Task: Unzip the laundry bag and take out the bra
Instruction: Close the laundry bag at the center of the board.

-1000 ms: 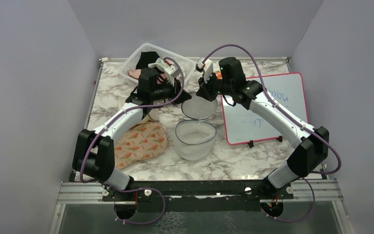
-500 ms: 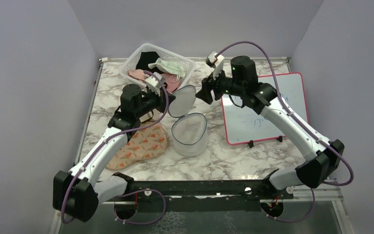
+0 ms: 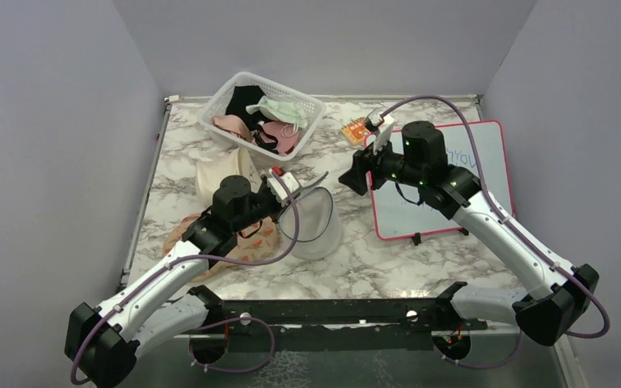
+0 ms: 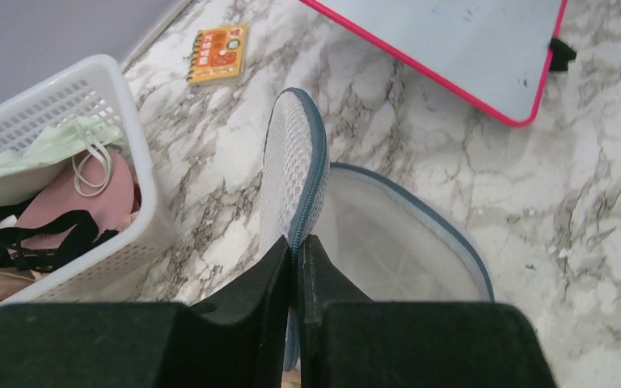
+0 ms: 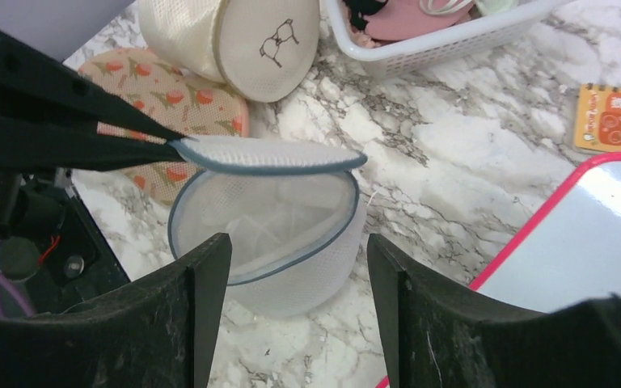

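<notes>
The laundry bag (image 3: 329, 233) sits mid-table with its zip undone and mouth open. Its round mesh lid (image 4: 293, 158) stands raised on edge. My left gripper (image 4: 297, 242) is shut on the lid's blue zip rim; it shows in the top view as the left gripper (image 3: 295, 194). In the right wrist view the lid (image 5: 267, 153) shows edge-on by the bag's rim. My right gripper (image 5: 297, 246) stands open above and right of the bag, holding nothing, at right gripper (image 3: 356, 174). Inside the bag only pale folds show; I cannot make out the bra.
A white basket (image 3: 311, 109) of garments stands at the back. A cream cylindrical bag (image 5: 242, 40) and a peach floral pouch (image 5: 170, 97) lie left of the laundry bag. A red-framed whiteboard (image 3: 453, 186) lies at the right, with an orange notebook (image 3: 356, 129) behind it.
My right gripper has opened and drawn back to the right. My left arm has pulled toward the near left with the lid, tipping it up on edge.
</notes>
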